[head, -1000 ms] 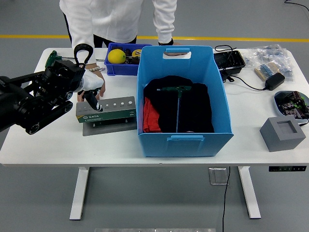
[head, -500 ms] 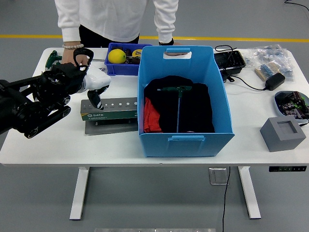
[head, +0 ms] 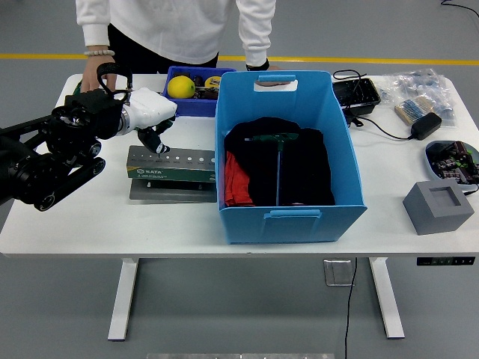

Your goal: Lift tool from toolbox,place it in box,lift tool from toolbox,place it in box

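The green toolbox (head: 171, 164) lies on a grey plate left of the big blue box (head: 288, 213). My left hand (head: 152, 123), white with dark fingers, hangs over the toolbox's left end. Its fingers (head: 157, 140) are curled around a dark tool (head: 162, 146) standing just above the toolbox top. A green T-handle tool (head: 278, 149) lies inside the blue box on black and red cloth. A person stands at the far side. One of their hands (head: 271, 80) rests at the blue box's far rim. The other (head: 93, 73) is at the table's far left edge.
A small blue bin (head: 196, 105) with a yellow ball (head: 181, 87) stands behind the toolbox. A black tray (head: 355, 93), a power adapter (head: 426, 124) with cable, bagged parts (head: 419, 86), a round dish (head: 453, 158) and a grey block (head: 438, 206) stand to the right.
My left hand has risen and moved a little right from the toolbox's left end. The toolbox has shifted slightly away from me. The person's hand has drawn back to the far left.
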`<state>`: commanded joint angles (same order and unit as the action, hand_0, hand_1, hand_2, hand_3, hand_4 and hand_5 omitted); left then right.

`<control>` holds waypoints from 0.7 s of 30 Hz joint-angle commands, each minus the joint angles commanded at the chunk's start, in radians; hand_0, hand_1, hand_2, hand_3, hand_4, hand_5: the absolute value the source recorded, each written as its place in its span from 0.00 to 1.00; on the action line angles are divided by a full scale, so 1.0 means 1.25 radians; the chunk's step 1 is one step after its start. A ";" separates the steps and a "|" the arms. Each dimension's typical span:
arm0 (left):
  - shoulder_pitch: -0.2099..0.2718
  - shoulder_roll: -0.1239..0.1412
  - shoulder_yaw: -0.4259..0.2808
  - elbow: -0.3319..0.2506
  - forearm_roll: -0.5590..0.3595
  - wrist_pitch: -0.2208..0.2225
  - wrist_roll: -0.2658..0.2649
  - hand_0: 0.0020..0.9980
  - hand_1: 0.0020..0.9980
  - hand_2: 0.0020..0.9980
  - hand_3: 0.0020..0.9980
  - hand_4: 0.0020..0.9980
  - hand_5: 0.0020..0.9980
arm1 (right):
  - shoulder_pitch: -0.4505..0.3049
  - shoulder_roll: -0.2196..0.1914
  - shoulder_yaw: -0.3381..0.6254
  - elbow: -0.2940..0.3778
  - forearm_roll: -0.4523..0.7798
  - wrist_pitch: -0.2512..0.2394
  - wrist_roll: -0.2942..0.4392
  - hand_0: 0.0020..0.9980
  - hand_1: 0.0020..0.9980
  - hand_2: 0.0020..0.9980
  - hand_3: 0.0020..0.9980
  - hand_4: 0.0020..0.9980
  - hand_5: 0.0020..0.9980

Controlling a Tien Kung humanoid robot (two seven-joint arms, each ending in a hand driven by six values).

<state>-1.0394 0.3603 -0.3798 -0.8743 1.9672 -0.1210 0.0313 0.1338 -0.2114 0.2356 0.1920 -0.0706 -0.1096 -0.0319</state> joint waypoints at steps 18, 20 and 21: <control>0.067 0.034 -0.165 -0.072 0.022 0.022 -0.021 0.15 0.00 0.01 0.06 0.76 0.29 | 0.001 0.001 -0.001 0.000 0.005 -0.001 0.000 0.73 0.71 0.77 0.61 0.82 0.74; 0.069 0.037 -0.177 -0.083 0.024 0.018 -0.019 0.15 0.00 0.01 0.06 0.76 0.29 | 0.001 0.001 -0.001 0.000 0.005 -0.001 0.000 0.73 0.71 0.77 0.61 0.82 0.74; 0.069 0.040 -0.185 -0.091 0.024 0.015 -0.017 0.15 0.00 0.01 0.06 0.76 0.29 | 0.002 0.001 -0.001 0.000 0.007 -0.001 0.000 0.73 0.71 0.77 0.61 0.82 0.74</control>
<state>-0.9525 0.4099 -0.6114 -0.9875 1.9977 -0.1022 0.0097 0.1357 -0.2098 0.2341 0.1920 -0.0622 -0.1107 -0.0318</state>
